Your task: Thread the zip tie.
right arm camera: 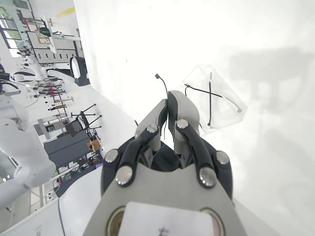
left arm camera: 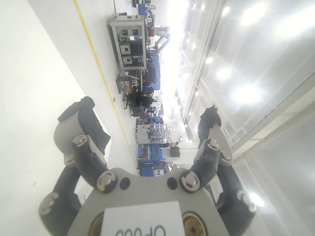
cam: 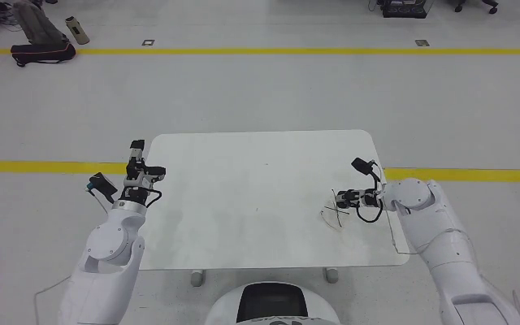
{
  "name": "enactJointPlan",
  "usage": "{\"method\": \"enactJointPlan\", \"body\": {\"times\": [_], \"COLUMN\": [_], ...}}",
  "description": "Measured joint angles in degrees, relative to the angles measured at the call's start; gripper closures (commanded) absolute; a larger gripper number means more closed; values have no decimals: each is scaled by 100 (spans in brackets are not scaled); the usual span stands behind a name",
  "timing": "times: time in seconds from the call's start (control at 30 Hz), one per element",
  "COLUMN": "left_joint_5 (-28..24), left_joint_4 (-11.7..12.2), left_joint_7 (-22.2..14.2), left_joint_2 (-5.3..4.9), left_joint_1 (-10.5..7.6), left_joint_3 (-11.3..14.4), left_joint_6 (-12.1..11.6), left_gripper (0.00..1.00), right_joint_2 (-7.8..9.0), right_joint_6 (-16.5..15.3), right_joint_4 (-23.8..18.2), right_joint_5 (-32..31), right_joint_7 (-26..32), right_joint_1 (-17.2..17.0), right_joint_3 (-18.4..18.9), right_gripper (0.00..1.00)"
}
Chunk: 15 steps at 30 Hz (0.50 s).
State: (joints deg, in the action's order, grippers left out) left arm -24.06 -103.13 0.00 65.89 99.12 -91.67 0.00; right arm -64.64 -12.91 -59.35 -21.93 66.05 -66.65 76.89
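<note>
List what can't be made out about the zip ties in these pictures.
1. Right wrist view: the stretch of the held zip tie that passes between the right gripper's fingers is hidden by the pads.
2. Right wrist view: the loose ties in the clear tray cross each other, and the tray walls blur them, so their count is uncertain.
3. Top view: every tie is too thin to tell head from tail.

White rounded arms (cam: pixel 431 219), black cables (cam: pixel 370 214), grey end effector (right arm camera: pixel 167 101) plates, silver screws (right arm camera: pixel 208 173), black finger pads (right arm camera: pixel 173 104)
</note>
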Motion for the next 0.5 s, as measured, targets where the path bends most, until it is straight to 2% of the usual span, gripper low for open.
{"method": "enactJointPlan", "body": {"times": [0.17,0.27,0.5], "left_joint_5": [0,0,0], "left_joint_4": [0,0,0], "left_joint_7": [0,0,0], "left_joint_2": [0,0,0], "left_joint_1": [0,0,0], "left_joint_3": [0,0,0], "left_joint_6": [0,0,0], "left_gripper": [0,0,0], "right_joint_2": [44,95,223], "right_joint_6": [-263,-621,-656], "right_joint_4": [72,200,100], "right_joint_5": [524,998,1758], "right_joint_7": [-216,-203,-147], "right_joint_1": [-174,-261,-340], "right_joint_3": [241,478,885], "right_gripper": [100,100,100]}}
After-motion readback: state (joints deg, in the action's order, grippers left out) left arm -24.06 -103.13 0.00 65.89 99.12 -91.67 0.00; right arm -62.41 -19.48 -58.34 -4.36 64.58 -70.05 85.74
